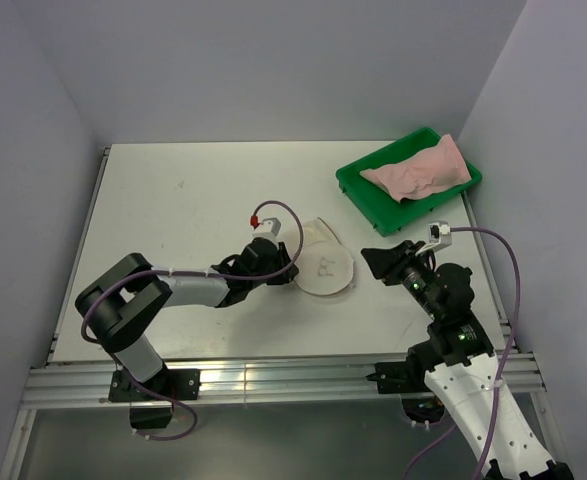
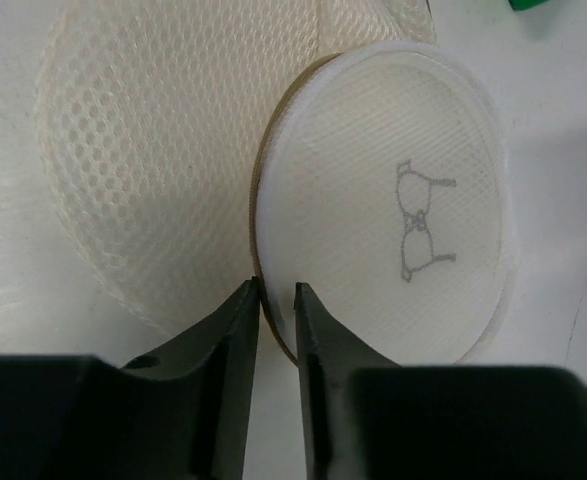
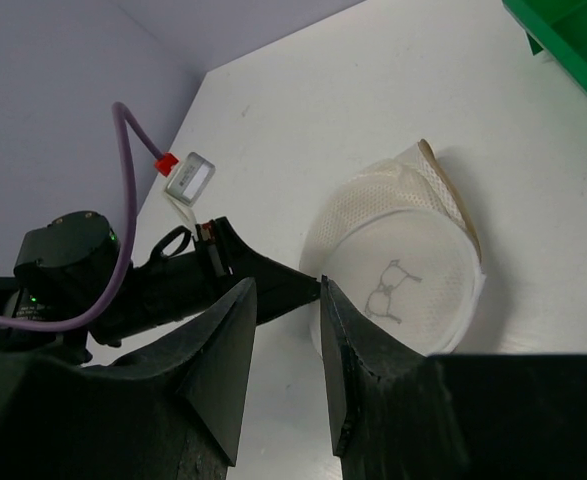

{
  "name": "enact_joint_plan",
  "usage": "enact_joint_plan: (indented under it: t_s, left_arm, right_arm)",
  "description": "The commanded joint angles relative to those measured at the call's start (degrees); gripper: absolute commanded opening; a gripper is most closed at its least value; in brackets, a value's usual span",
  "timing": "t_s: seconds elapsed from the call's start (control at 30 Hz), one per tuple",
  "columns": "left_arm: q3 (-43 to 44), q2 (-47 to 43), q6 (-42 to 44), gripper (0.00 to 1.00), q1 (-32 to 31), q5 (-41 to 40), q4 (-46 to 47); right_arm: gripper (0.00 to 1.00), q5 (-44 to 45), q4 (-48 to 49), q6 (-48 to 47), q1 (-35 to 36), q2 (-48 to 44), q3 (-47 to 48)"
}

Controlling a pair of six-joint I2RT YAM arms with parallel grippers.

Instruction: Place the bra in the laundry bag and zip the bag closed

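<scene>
The left gripper [image 2: 275, 288] pinched the laundry bag [image 2: 373, 200] by its rim, while the right gripper [image 3: 288, 290] hung nearby, parted and empty.

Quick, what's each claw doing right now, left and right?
Left claw: nearly closed astride the laundry bag rim; whether it grips cannot be told.
Right claw: open, holding nothing.

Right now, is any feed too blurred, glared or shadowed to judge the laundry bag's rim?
Top external: even light, sharp, but the laundry bag is pale on the white table. Left wrist: mesh and rim crisp, left fingers dark. Right wrist: right fingers dark, filling the lower frame; bag sharp.
</scene>
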Motion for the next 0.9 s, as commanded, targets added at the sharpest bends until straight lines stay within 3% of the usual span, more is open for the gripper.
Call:
enact_joint_plan:
  t_s: [0.0, 0.2, 0.4, 0.5, 0.57, 0.7, 0.87]
  left_arm:
    - [1.48, 0.12, 0.96, 0.25, 0.06, 0.96, 3.88]
    - [0.78, -2.33, 1.22, 0.0, 0.06, 0.17, 3.44]
    - [2.79, -11.01, 3.67, 0.0, -0.29, 1.05, -0.06]
    - [7.0, -17.35, 6.75, 0.0, -0.73, 1.05, -6.3]
    - [9.47, -22.96, 8.68, 0.0, -0.82, 0.88, -9.29]
    - [14.12, -29.49, 10.8, 0.0, -0.82, 3.85, -15.08]
    - [33.62, -25.47, 14.57, 0.0, -1.0, 14.3, -25.54]
  right_arm:
    - [0.39, -1.28, 2.75, 0.31, -0.19, 0.45, -0.89]
    - [0.39, -1.02, 2.4, -0.04, -0.19, 0.45, -0.8]
    - [0.39, -0.67, 2.23, 0.22, -0.28, 0.53, -0.54]
    - [0.45, -1.37, 2.92, 0.48, -0.19, 0.8, 0.16]
    - [0.56, -3.47, 4.68, 1.01, -0.19, 1.5, 0.6]
    - [0.68, -4.89, 6.44, 1.1, -0.19, 2.56, 2.71]
    - [0.78, -5.31, 8.2, 1.63, -0.1, 0.63, 6.57]
